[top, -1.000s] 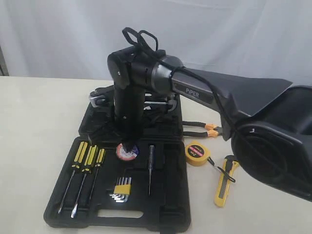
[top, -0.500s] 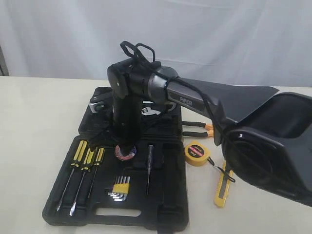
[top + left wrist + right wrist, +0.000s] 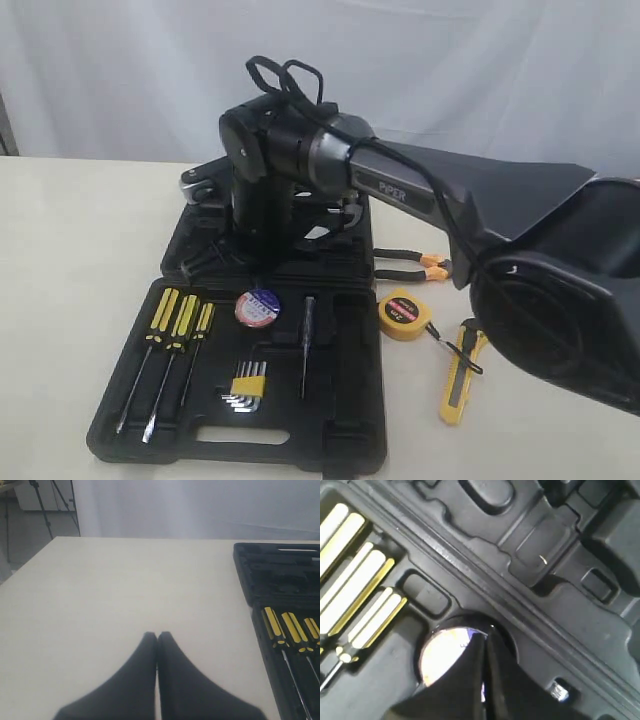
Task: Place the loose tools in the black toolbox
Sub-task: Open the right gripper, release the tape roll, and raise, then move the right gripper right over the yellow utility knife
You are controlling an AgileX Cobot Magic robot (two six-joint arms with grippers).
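Note:
The black toolbox [image 3: 330, 425] lies open on the table, its two halves flat. The black tape roll [image 3: 258, 307] with its white-blue label rests in a round recess of the near half. My right gripper [image 3: 257, 255] hangs shut just above it, holding nothing; the right wrist view shows the shut tips [image 3: 485, 634] over the tape roll [image 3: 442, 652]. Right of the case lie the orange-and-black pliers [image 3: 410, 265], the yellow tape measure [image 3: 404, 313] and the yellow-and-black utility knife [image 3: 460, 375]. My left gripper [image 3: 157, 635] is shut over bare table, left of the toolbox [image 3: 280, 580].
Yellow-and-black screwdrivers [image 3: 180, 330], yellow-clipped hex keys [image 3: 248, 385] and a thin dark driver [image 3: 307, 340] sit in the near half. A silver part of my right gripper shows at the far half's left corner. My right arm spans the scene from the right.
My right gripper has risen slightly above the tape roll. The roll stays in its round recess.

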